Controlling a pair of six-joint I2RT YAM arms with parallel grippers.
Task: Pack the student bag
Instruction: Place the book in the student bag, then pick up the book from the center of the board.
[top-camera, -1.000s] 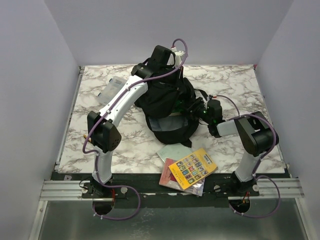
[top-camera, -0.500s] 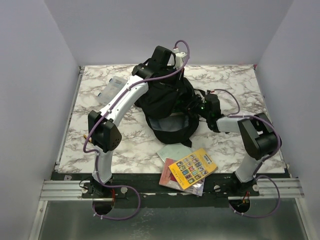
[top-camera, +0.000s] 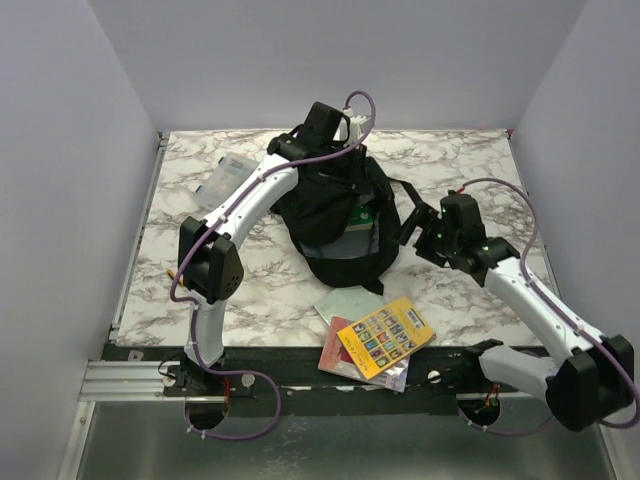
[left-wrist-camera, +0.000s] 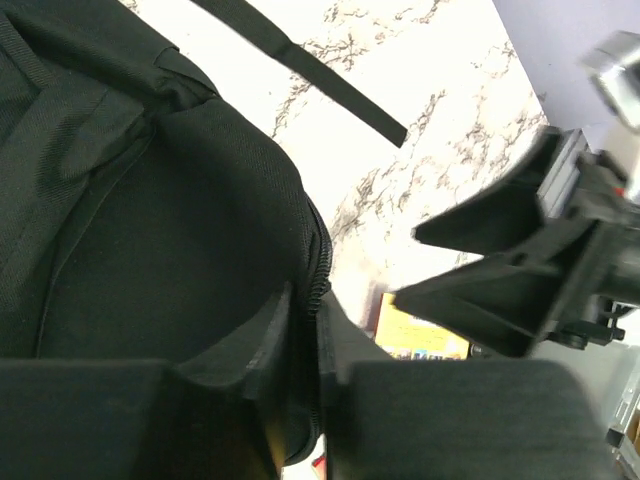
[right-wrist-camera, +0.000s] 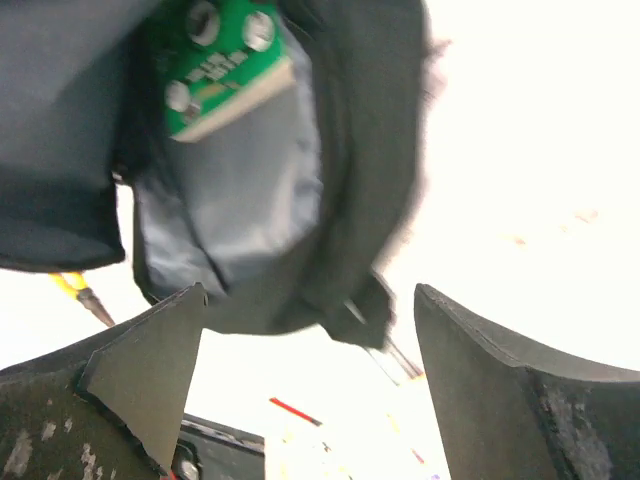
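The student bag (top-camera: 330, 215) is a black backpack standing mid-table, its mouth open toward me and showing grey lining (right-wrist-camera: 250, 190). A green item (top-camera: 362, 213) sits inside the mouth. My left gripper (top-camera: 348, 150) reaches over the top of the bag. In the left wrist view its fingers (left-wrist-camera: 270, 335) are pressed together on the bag's zipper rim (left-wrist-camera: 318, 275). My right gripper (top-camera: 415, 225) hangs just right of the bag, open, with nothing between its fingers (right-wrist-camera: 150, 370). It faces the bag's opening.
A yellow picture book (top-camera: 385, 335) lies on a red book (top-camera: 338, 352) at the front edge, with a pale green booklet (top-camera: 348, 300) beside them. A clear plastic case (top-camera: 225, 175) rests at back left. A black strap (left-wrist-camera: 300, 65) trails over the marble.
My right arm has drawn back to the right, away from the bag's mouth, and its jaws have spread wider. The left gripper stays at the bag's top rim.
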